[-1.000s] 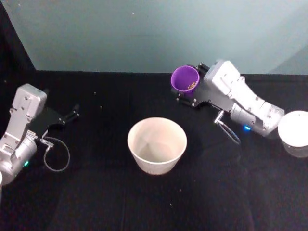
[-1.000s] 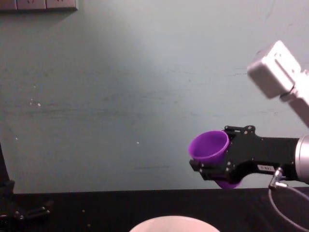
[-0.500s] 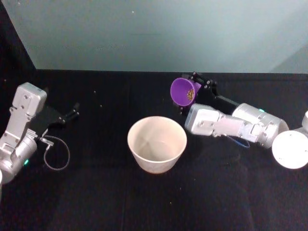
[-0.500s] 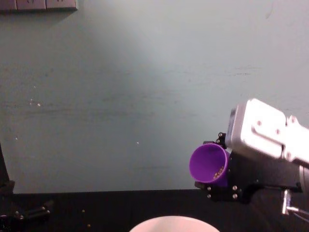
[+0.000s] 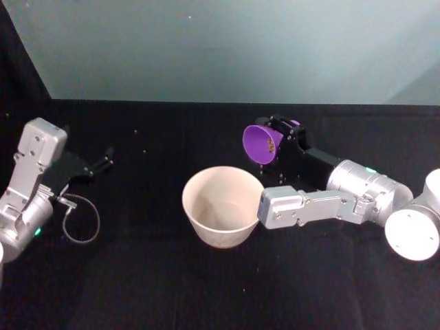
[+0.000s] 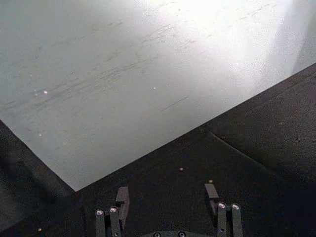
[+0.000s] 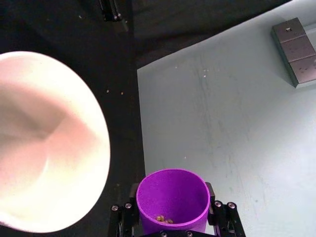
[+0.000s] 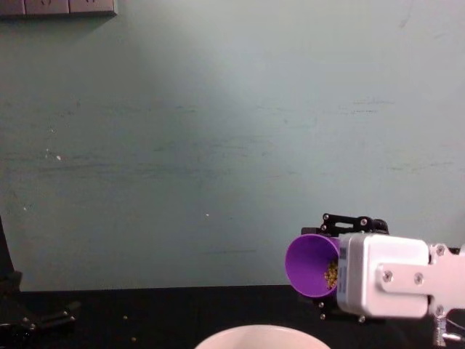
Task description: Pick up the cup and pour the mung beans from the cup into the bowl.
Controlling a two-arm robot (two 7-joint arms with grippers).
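The purple cup hangs tipped on its side just behind and to the right of the bowl, its mouth turned toward the bowl. My right gripper is shut on the cup. A few mung beans lie on the cup's lower inner wall, also seen in the chest view as mung beans and in the right wrist view as mung beans. The bowl looks empty inside. My left gripper rests open at the table's left, with nothing between its fingers.
A teal wall closes off the back of the black table. A few loose beans dot the cloth. A cable loop hangs by the left arm. Wall sockets sit high on the wall.
My right wrist has rolled over and dropped, tipping the cup further toward the bowl and bringing it closer. The beans have slid toward the mouth. The left arm has stayed still.
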